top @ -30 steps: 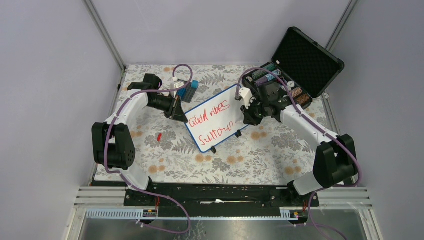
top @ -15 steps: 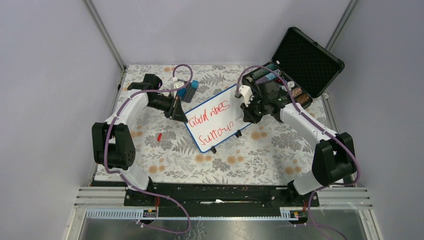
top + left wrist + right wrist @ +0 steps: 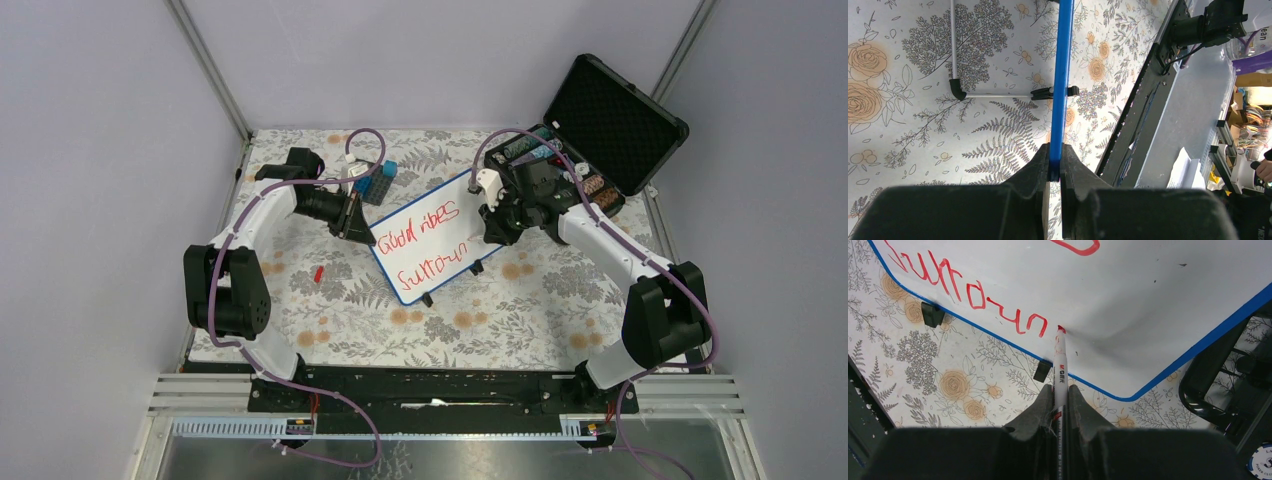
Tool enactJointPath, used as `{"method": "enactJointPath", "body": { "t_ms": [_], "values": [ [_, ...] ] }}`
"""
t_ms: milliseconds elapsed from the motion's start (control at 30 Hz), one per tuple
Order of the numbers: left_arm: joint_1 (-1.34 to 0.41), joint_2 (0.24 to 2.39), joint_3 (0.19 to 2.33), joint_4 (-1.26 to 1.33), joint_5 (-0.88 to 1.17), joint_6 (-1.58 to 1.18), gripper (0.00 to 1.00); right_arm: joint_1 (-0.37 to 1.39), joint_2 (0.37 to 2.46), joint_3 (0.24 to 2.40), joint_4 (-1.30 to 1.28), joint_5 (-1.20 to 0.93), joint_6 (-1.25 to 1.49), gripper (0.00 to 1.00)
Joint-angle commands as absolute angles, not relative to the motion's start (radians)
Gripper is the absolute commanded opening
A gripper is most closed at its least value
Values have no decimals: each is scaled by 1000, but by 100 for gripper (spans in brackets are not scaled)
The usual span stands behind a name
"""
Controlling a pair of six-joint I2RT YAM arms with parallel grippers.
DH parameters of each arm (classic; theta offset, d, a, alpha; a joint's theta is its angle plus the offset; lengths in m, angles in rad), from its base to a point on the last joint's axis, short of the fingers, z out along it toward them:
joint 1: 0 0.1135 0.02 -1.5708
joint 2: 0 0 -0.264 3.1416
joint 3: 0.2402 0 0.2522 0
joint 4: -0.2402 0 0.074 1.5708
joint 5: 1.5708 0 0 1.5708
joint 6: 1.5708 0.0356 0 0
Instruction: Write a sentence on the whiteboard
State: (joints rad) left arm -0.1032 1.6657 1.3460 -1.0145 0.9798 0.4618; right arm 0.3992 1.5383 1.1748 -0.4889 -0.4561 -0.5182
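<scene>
**Station State: One Board, One Marker, Two Arms**

One small red piece (image 3: pixel 318 272) lies on the floral table (image 3: pixel 330 320), well apart from the other items. The left gripper (image 3: pixel 1054 165) is clamped on the left edge of the single whiteboard (image 3: pixel 430 235), with its fingers closed on the blue rim. One blue block (image 3: pixel 378 183) stands just behind this gripper. The whiteboard sits tilted at mid-table on two black feet (image 3: pixel 931 313). The sentence (image 3: pixel 420 245) occupies two red lines. One marker (image 3: pixel 1060 367) is held in the right gripper (image 3: pixel 1060 400), whose fingers are closed on the barrel. The red tip meets the board just beside the last stroke of the lower line. One black case (image 3: pixel 615 125) stands open at the far right corner.
</scene>
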Motion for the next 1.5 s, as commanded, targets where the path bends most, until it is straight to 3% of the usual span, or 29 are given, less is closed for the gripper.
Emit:
{"method": "enactJointPath", "body": {
  "t_ms": [0, 500, 1467],
  "values": [
    [-130, 1687, 1342, -1003, 941, 488, 0, 417, 1543, 1188, -463, -474, -520, 0],
    [-130, 1700, 1351, -1005, 944, 485, 0, 417, 1521, 1119, -458, -423, -550, 0],
    [-130, 1701, 1352, -1004, 942, 487, 0, 380, 1560, 1291, -459, -386, -533, 0]
  ]
}}
